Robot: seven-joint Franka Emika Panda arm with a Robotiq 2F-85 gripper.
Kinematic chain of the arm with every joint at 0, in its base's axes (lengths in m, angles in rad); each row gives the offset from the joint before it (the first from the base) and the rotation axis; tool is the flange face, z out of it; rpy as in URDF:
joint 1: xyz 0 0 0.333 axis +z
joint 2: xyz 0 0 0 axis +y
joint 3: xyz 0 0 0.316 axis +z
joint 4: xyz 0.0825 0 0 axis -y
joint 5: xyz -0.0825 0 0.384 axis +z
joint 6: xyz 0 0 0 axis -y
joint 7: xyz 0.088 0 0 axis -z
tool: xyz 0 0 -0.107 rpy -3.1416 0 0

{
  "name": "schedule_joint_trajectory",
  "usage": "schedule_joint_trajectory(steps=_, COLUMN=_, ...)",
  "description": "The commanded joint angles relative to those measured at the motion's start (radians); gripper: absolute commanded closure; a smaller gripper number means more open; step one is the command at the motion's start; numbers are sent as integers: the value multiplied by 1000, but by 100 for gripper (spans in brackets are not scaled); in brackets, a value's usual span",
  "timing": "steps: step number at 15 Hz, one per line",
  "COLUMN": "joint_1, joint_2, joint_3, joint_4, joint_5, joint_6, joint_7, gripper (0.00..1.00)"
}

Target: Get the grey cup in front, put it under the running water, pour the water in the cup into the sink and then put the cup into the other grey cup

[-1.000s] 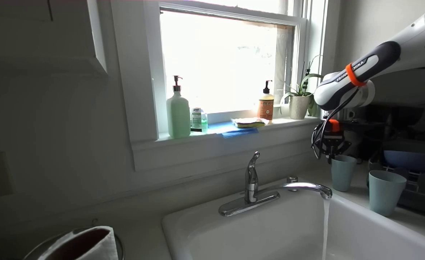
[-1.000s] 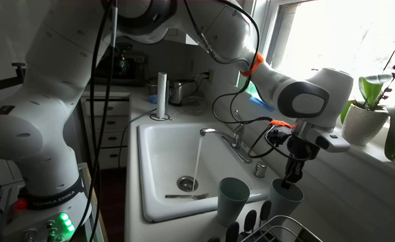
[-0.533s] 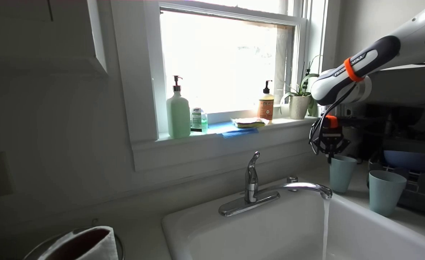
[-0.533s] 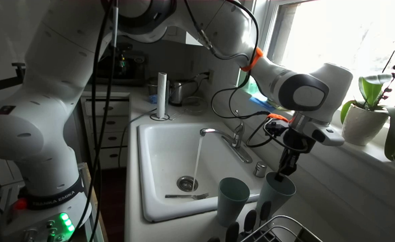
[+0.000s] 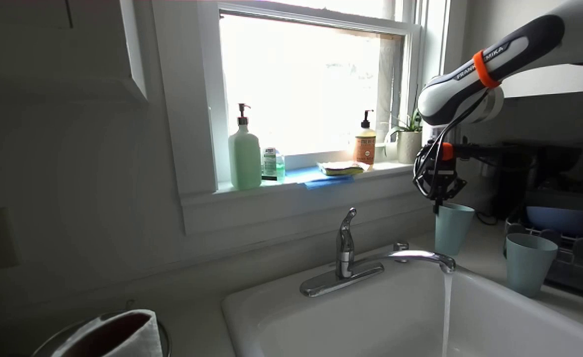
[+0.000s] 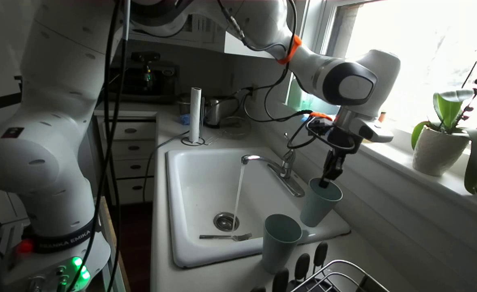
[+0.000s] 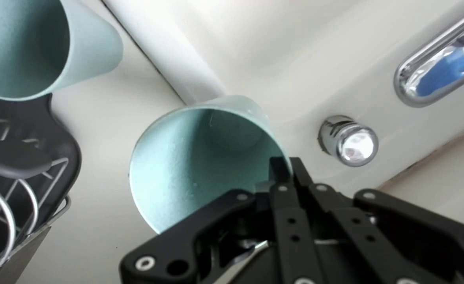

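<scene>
My gripper [image 5: 438, 206] is shut on the rim of a grey-green cup [image 5: 451, 233], one finger inside and one outside, as the wrist view shows at the fingertips [image 7: 289, 167]. The held cup [image 6: 319, 209] is raised, slightly tilted, mouth up, near the sink's back corner; its inside [image 7: 184, 165] shows a few droplets. The other grey cup [image 6: 275, 251] stands upright on the counter beside the sink, also seen in the wrist view [image 7: 94, 51]. Water [image 6: 239, 194] runs from the faucet [image 6: 258, 158] into the white sink [image 6: 170, 211], apart from the held cup.
A dish rack [image 6: 344, 263] with black-tipped prongs stands close to the standing cup. A chrome cap [image 7: 354, 144] sits on the sink ledge. A fork [image 6: 226, 237] lies in the sink. A potted plant [image 6: 439, 150] and soap bottles [image 5: 245, 156] stand on the windowsill.
The gripper has lifted the held cup and carried it from the counter beside the rack toward the faucet and sink corner. The standing cup has not moved.
</scene>
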Motion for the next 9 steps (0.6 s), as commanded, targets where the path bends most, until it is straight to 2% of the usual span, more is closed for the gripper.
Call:
schedule_joint_trajectory(steps=1, joint_1=45, joint_2=-103, joint_3=2, joint_4=-114, joint_5=13, joint_6=21, joint_7=99, gripper=99)
schedule_joint_trajectory(steps=8, joint_1=107, joint_2=-233, joint_3=9, joint_4=-292, joint_5=-20, joint_6=42, joint_7=322, gripper=99)
schedule_joint_trajectory(steps=9, joint_1=86, joint_2=-153, joint_3=13, joint_4=-188, joint_5=-7, joint_6=3, joint_7=269, gripper=99)
